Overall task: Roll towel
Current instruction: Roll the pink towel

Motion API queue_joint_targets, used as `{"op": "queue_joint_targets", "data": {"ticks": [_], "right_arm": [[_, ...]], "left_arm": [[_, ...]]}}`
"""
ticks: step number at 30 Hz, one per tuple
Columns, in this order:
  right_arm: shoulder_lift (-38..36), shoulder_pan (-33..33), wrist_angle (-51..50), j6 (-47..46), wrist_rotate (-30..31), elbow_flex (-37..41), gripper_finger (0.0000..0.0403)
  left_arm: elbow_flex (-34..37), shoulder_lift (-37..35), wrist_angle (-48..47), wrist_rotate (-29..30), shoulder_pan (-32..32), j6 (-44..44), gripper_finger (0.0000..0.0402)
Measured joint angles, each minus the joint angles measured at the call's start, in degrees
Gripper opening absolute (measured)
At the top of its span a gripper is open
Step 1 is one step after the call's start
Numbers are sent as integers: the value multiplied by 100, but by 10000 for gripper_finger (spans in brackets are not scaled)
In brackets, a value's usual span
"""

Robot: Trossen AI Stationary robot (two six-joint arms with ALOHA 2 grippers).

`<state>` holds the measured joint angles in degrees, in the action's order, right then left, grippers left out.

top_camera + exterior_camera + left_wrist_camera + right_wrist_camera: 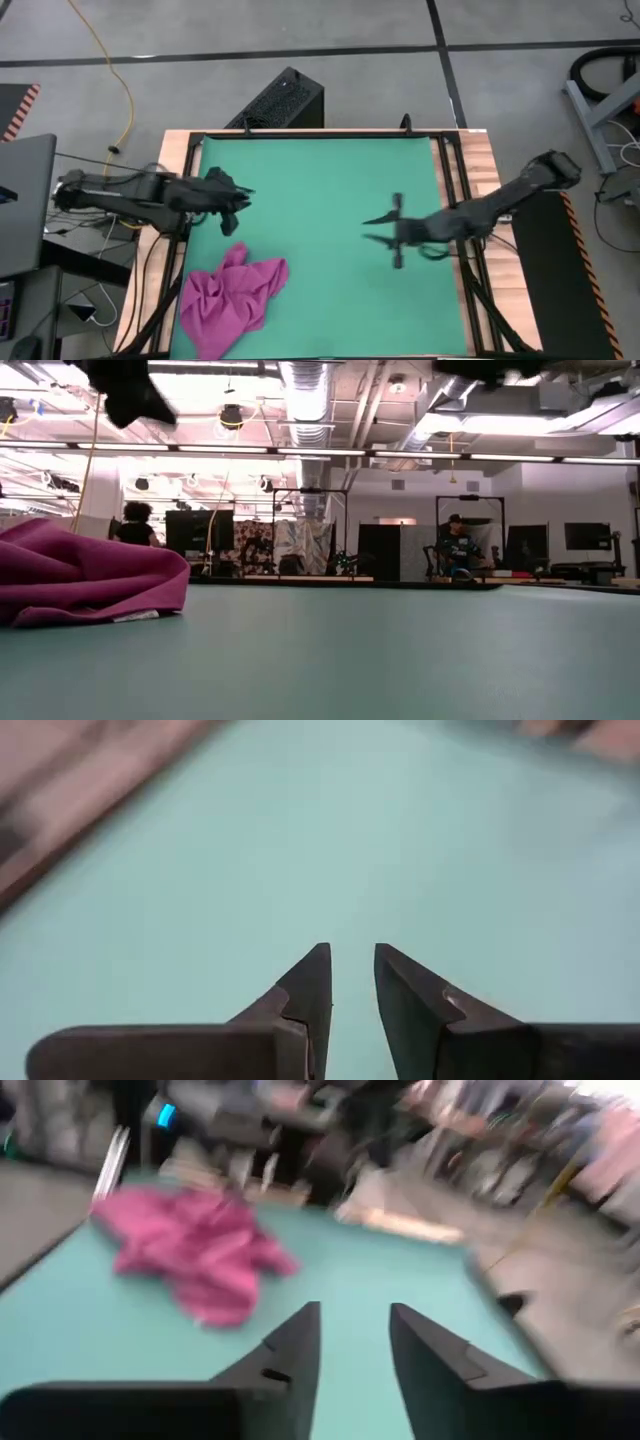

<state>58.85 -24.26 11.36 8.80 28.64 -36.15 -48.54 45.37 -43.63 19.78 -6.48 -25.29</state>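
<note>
The towel, a crumpled magenta-pink cloth, lies in a heap on the green mat at its near left corner; it also shows in the low view and the right wrist view. My left gripper hangs above the mat's left side, farther from the near edge than the towel, its fingers a small gap apart with nothing between them. My right gripper hovers over the mat's right half, open and empty, pointing toward the towel.
Wooden table edges and dark frame rails border the mat. A black box stands beyond the far edge. The mat's middle and far part lie bare. People and furniture show in the room behind the table.
</note>
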Motion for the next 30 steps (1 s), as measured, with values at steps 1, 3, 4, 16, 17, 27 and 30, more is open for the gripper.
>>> {"op": "queue_joint_targets", "data": {"ticks": [1, 3, 4, 16, 17, 27, 30], "right_arm": [[273, 32, -168, -4, -156, -182, 171], [713, 87, -209, -130, -559, -581, 193], [901, 93, -208, -197, -733, -745, 202], [1932, 38, -599, -581, -1100, -1232, 213], [1931, 40, -598, -581, -1098, -1232, 213], [1917, 76, -482, -592, -1090, -1232, 212], [1919, 80, -486, -595, -1091, -1232, 212]], "left_arm": [[-203, 324, -550, -16, -50, -333, 72], [-470, 831, -1347, -70, -191, -961, 73], [-518, 1034, -1560, -100, -302, -1207, 73], [-185, 1665, -1936, 6, -2752, -4354, 73], [-185, 1664, -1960, 16, -2993, -4622, 73], [-185, 2585, -2033, 11, -4417, -6819, 73], [-180, 3062, -1995, -400, -4502, -6845, 73]]}}
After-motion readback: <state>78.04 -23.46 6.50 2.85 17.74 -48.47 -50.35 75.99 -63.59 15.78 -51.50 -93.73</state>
